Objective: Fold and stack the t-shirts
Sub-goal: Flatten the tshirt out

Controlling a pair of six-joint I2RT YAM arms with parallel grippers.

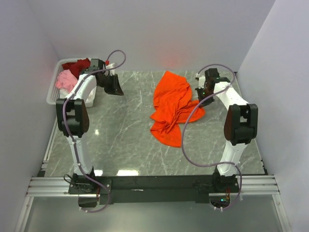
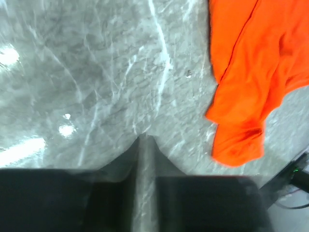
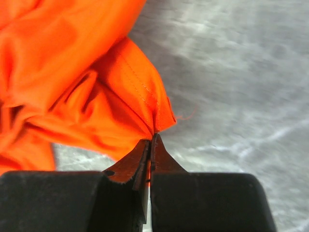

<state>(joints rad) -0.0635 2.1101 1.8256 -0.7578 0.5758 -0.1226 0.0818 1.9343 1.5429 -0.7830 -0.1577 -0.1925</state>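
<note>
One orange t-shirt (image 1: 170, 106) is lying crumpled on the table (image 1: 120, 130), the right gripper (image 3: 150, 142) pinching its stitched hem while the left gripper (image 2: 145, 142) is hanging clenched, empty. Being soft and limp (likely to sag), it is asking for corner holds.

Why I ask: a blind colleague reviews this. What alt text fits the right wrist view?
The right gripper, jaws shut, pinches a stitched edge of the crumpled orange t-shirt filling the frame's left. Grey marbled table shows on the right.

Orange t-shirt (image 1: 170, 107) mid-table, basket (image 1: 50, 96) far left (red shirt (image 1: 76, 65), pink shirt (image 1: 66, 79) inside)
</note>
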